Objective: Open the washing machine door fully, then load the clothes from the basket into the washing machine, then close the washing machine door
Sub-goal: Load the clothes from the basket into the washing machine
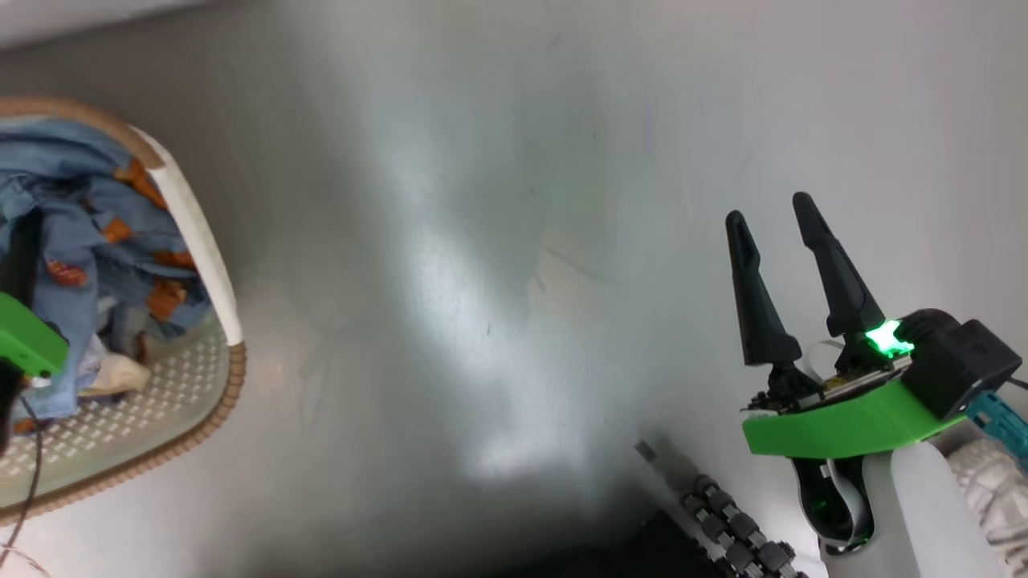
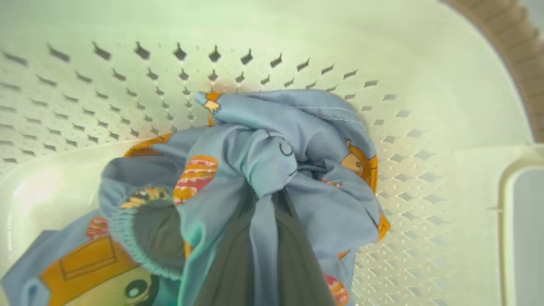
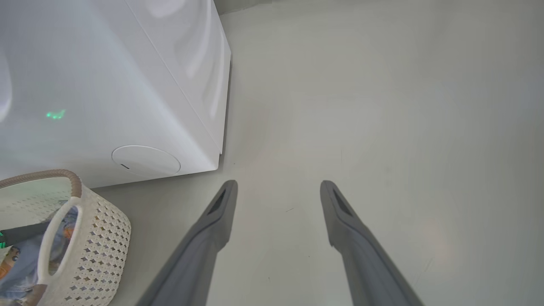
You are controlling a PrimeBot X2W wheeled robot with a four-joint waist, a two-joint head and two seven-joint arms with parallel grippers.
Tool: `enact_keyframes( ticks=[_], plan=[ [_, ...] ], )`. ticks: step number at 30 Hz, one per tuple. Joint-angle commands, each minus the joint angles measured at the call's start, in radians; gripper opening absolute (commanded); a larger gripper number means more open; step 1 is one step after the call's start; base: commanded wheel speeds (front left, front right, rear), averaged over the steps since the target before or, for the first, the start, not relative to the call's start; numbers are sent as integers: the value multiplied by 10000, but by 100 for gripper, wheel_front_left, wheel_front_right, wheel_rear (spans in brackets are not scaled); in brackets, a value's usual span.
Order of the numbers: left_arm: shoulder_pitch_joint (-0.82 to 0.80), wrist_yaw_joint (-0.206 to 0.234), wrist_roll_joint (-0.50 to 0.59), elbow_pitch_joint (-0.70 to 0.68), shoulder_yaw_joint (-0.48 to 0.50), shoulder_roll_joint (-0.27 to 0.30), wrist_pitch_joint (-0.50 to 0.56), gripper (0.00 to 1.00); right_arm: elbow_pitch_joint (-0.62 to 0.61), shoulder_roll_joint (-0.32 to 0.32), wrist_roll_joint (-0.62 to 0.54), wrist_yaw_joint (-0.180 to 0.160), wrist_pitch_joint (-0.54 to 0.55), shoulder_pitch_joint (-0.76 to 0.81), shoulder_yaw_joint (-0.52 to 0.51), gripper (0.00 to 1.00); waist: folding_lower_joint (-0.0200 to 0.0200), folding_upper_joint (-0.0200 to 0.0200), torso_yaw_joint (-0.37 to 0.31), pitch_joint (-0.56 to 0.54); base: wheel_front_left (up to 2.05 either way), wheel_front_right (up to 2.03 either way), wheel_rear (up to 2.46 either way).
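Note:
The cream basket (image 1: 197, 233) stands on the floor at the left of the head view, holding light blue clothes (image 1: 88, 217) with orange figures. My left gripper (image 2: 276, 199) is down inside the basket (image 2: 425, 127), shut on a bunched fold of the blue clothes (image 2: 272, 140); a dark finger (image 1: 20, 249) shows at the edge of the head view. My right gripper (image 1: 771, 213) hangs open over bare floor, holding nothing. The white washing machine (image 3: 106, 85) with its round filter cap (image 3: 145, 159) stands behind the basket (image 3: 89, 238) in the right wrist view. The washing machine door is out of view.
Pale grey floor (image 1: 482, 281) lies between the basket and my right gripper (image 3: 278, 191). A dark ribbed cable chain (image 1: 731, 530) of my own body sits at the bottom right of the head view.

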Motion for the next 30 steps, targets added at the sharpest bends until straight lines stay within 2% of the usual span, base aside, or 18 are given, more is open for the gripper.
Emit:
enact_keyframes(
  ticks=[1,6,10,14,15,19,23,30],
  plan=[
    [400,-31,145,8,214,419,-234,0,-132,-33,-80,62,-48,202,166,100,0,0,245,-500,0,0,0],
    [884,-31,95,-190,595,137,-707,0,86,-33,-185,62,-48,120,100,100,0,0,623,-1362,0,0,0],
    [1436,-31,687,-801,2200,-226,-723,0,244,-33,-296,62,-48,130,-49,100,0,0,973,-2044,0,0,0],
    [2474,-31,1857,-1500,4043,-741,-725,0,428,-33,-378,62,-48,179,-126,100,0,0,1231,-2774,0,0,0],
    [3035,-31,2380,-1818,4785,-1027,-726,0,529,-33,-419,62,-48,186,-122,100,0,0,1318,-3138,0,0,0],
    [4000,-31,3373,-2619,6125,-1599,-726,0,693,-33,-499,62,-48,274,-133,100,0,0,1482,-3896,0,0,0],
    [4741,-31,4210,-3499,7194,-2202,-727,0,846,-33,-574,62,-48,410,-168,100,0,0,1633,-4584,0,0,0],
    [5599,-31,5338,-4696,8257,-2933,-727,0,1062,-33,-659,62,-48,634,-217,100,0,0,1803,-5523,0,0,0]
  ],
)
